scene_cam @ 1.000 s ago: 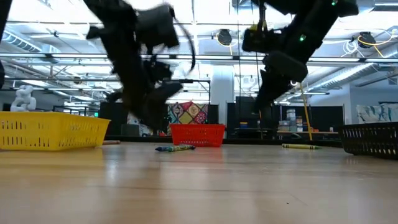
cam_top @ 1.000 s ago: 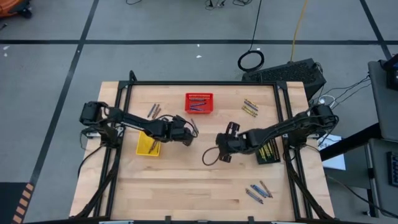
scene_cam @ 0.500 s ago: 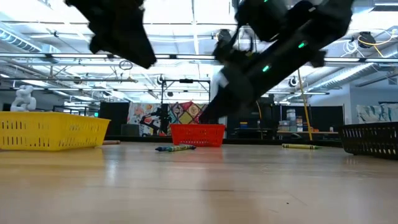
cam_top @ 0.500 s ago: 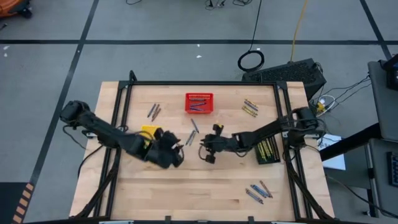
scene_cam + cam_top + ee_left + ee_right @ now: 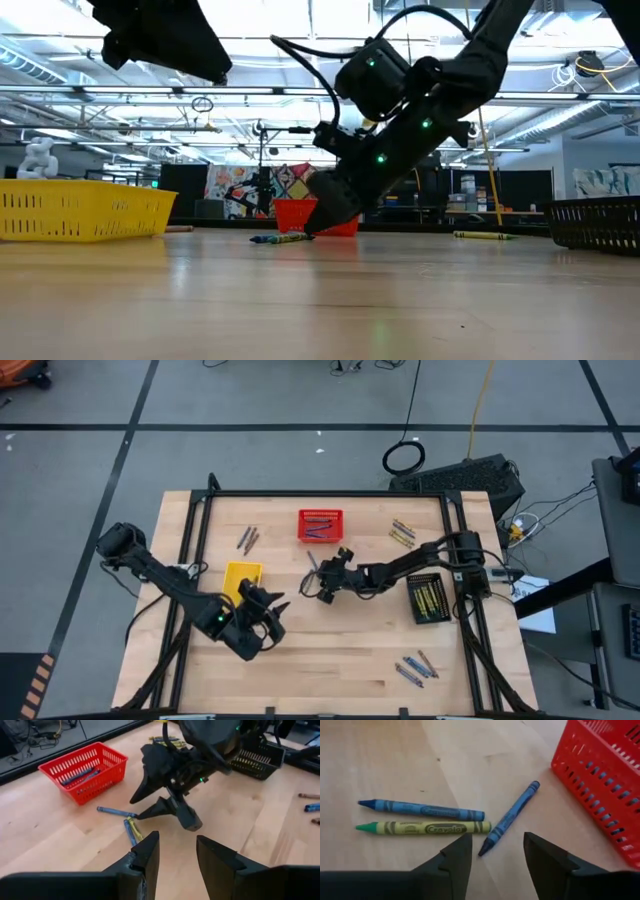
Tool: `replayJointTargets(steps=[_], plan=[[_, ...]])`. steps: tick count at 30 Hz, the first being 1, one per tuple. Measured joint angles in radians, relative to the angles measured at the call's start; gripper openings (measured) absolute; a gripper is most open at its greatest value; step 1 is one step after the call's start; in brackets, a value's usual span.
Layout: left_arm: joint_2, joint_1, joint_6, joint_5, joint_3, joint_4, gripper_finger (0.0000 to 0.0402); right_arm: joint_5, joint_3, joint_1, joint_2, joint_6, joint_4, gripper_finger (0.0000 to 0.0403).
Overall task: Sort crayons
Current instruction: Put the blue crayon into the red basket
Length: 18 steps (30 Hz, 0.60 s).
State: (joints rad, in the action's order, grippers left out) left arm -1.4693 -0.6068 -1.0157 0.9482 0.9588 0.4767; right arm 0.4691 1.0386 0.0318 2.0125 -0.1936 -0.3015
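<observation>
Dark right claw (image 5: pixel 492 852) spread, seemingly above crayons (image 5: pixel 427 820)

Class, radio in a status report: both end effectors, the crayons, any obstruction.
Right end effector open, over three loose crayons beside red basket. Left end effector open, empty, hanging back. Nothing blocking.

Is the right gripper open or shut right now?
Open. The right gripper shows a clear gap between its two dark fingers, poised over a blue crayon lying flat on the table beside the red basket; nothing sits between them.

The yellow-green crayon (image 5: pixel 425 827) bears the brand "Crayola" on its wrapper — nothing else can be read.
</observation>
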Motion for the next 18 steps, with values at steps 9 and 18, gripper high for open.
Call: replayJointTargets(steps=[9, 18], plan=[[0.0, -0.001, 0.001, 0.018, 0.0, 0.0, 0.0132, -0.098, 0.0, -0.057, 0.011, -0.004, 0.015, 0.0127], [0.0, -0.001, 0.001, 0.023, 0.0, 0.0, 0.0132, -0.138, 0.002, -0.092, 0.025, 0.04, 0.021, 0.0069]])
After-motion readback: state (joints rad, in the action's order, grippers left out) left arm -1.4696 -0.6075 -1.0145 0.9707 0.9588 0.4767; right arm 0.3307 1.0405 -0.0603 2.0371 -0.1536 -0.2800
